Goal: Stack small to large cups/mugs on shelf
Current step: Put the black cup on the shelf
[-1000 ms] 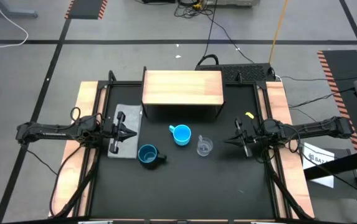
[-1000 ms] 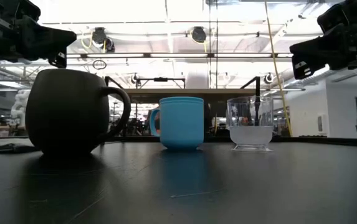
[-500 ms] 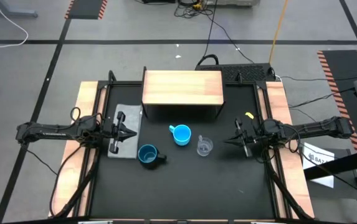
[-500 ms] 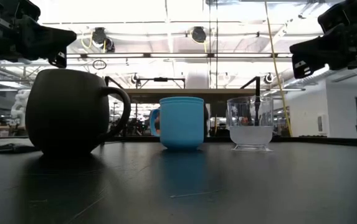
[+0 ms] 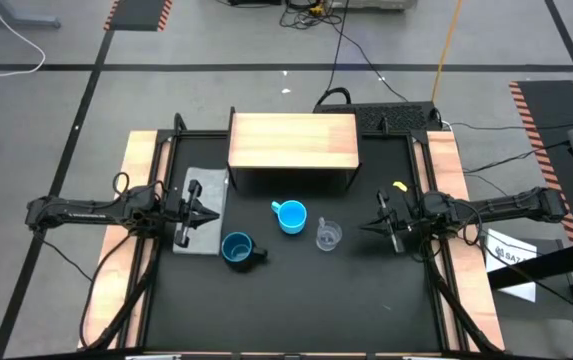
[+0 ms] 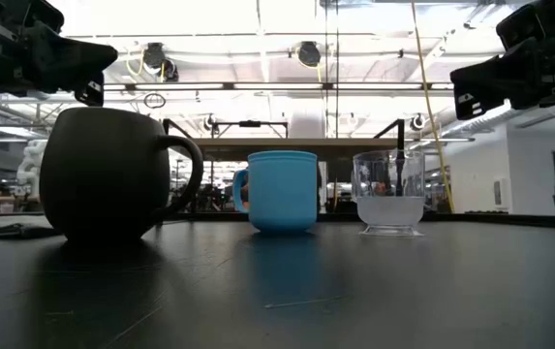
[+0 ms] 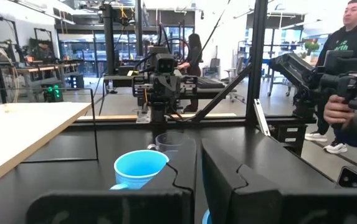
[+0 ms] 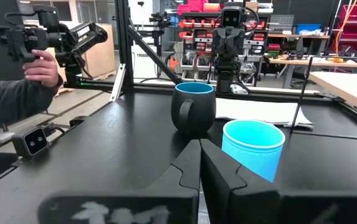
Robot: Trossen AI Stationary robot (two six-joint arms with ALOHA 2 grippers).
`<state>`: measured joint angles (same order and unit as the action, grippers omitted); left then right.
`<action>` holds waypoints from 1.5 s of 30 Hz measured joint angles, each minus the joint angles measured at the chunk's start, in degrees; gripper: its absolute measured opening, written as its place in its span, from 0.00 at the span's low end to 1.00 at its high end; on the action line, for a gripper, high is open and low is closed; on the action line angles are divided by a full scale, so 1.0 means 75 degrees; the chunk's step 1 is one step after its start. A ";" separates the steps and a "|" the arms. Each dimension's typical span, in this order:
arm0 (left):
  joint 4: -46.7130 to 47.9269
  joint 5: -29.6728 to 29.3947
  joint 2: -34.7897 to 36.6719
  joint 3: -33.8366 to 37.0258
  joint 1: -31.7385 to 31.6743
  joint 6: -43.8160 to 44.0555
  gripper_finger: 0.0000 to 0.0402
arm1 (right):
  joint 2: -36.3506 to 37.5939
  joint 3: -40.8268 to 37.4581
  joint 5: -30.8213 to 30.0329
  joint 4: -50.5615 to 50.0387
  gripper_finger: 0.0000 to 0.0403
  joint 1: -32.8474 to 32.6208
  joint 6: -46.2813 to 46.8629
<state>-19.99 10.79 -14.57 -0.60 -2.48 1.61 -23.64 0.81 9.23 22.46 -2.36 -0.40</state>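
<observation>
Three cups stand upright on their bases on the black table top, in front of the shelf (image 5: 292, 140). They are the black mug (image 5: 238, 249) (image 8: 194, 107), the light-blue cup (image 5: 291, 216) (image 7: 141, 168) and the small clear cup (image 5: 328, 236) (image 6: 389, 192). The shelf's wooden top is bare. My left gripper (image 5: 212, 213) (image 7: 198, 183) hovers shut over the table's left side, pointing level toward the cups. At the right side my right gripper (image 5: 365, 226) (image 8: 200, 158) hovers shut, facing it. Neither touches anything.
A grey cloth (image 5: 201, 205) lies flat under my left gripper. The table's black frame posts stand at the far corners. Beyond the table a person (image 7: 352, 93) holds a hand-held device.
</observation>
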 joint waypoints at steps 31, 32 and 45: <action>-0.0508 -0.0031 0.0000 0.0003 0.0000 0.0997 0.06 | 0.0000 0.0001 -0.0006 0.0137 0.00 0.0001 0.0296; -0.0689 0.0042 0.0000 0.0003 0.0000 0.0929 0.06 | 0.0000 -0.0002 -0.0006 0.0164 0.00 -0.0001 0.0294; 0.0837 -0.0063 -0.0009 -0.1039 0.0015 0.0514 0.01 | 0.0000 -0.0002 -0.0020 0.0207 0.00 0.0002 -0.0267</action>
<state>-13.71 10.31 -14.63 -8.39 -2.36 5.46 -23.64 0.80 9.08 24.01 -2.35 -2.40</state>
